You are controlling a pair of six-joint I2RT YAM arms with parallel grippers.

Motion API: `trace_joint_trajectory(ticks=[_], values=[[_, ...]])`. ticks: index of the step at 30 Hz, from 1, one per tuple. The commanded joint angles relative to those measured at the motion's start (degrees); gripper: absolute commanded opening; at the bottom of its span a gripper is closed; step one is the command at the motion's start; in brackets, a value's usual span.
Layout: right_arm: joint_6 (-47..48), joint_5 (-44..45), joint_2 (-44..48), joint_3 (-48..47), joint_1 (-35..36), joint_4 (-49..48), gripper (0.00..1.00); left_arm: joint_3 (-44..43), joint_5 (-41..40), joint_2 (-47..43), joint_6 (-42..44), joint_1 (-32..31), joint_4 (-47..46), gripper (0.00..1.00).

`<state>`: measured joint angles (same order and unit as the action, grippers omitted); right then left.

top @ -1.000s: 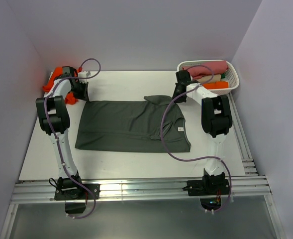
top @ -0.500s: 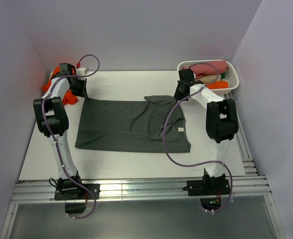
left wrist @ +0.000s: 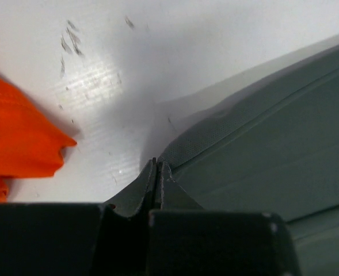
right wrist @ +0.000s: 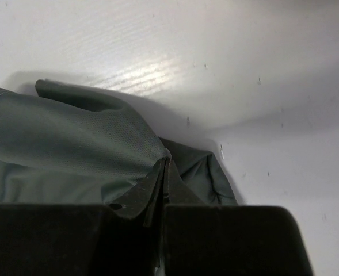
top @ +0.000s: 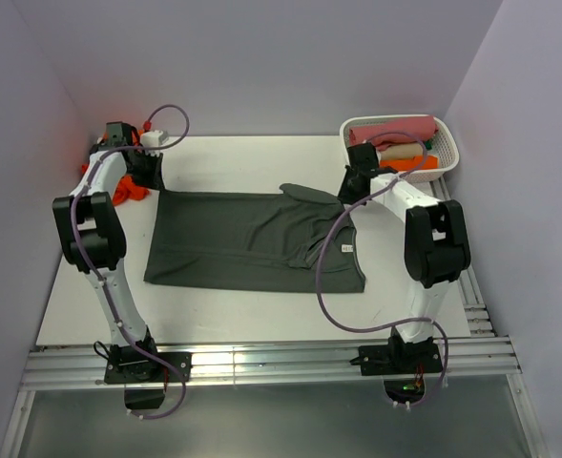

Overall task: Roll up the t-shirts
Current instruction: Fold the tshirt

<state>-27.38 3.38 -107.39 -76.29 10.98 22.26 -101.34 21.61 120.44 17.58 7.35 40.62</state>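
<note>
The dark charcoal-grey t-shirt [top: 242, 239] lies flat across the middle of the white table, folded lengthwise, its small white neck label [top: 346, 247] near the right end. My left gripper [top: 151, 177] is shut on the shirt's far left corner [left wrist: 181, 146], and the hem rises to its tips [left wrist: 156, 163]. My right gripper [top: 350, 187] is shut on the bunched sleeve fabric [right wrist: 71, 135] at the far right, the cloth gathered at its tips [right wrist: 166, 158]. The bright orange t-shirt [top: 123, 191] sits crumpled just left of the left gripper, and it also shows in the left wrist view [left wrist: 19, 138].
A white basket [top: 449, 153] holding several folded garments stands at the far right corner, close behind the right arm. Purple cables loop from both arms, the right one over the shirt. Walls close in on the left, back and right. A metal rail runs along the near edge.
Both elbows have swung outward. The right gripper has lifted the sleeve. The left gripper has shifted slightly left and up with the corner.
</note>
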Motion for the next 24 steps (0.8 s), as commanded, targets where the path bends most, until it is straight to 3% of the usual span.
trace_joint_trajectory(ticks=[1, 24], values=[[-0.57, 0.75, 5.96, 2.37, -0.17, -2.83, 0.0, 2.54, 2.48, -5.3, 3.24, 1.08, 1.48, 0.0], [-4.26, 4.44, 20.55, 21.44, 2.37, -6.35, 0.0, 17.14, 7.57, -15.59, 9.13, 4.95, 2.8, 0.0]])
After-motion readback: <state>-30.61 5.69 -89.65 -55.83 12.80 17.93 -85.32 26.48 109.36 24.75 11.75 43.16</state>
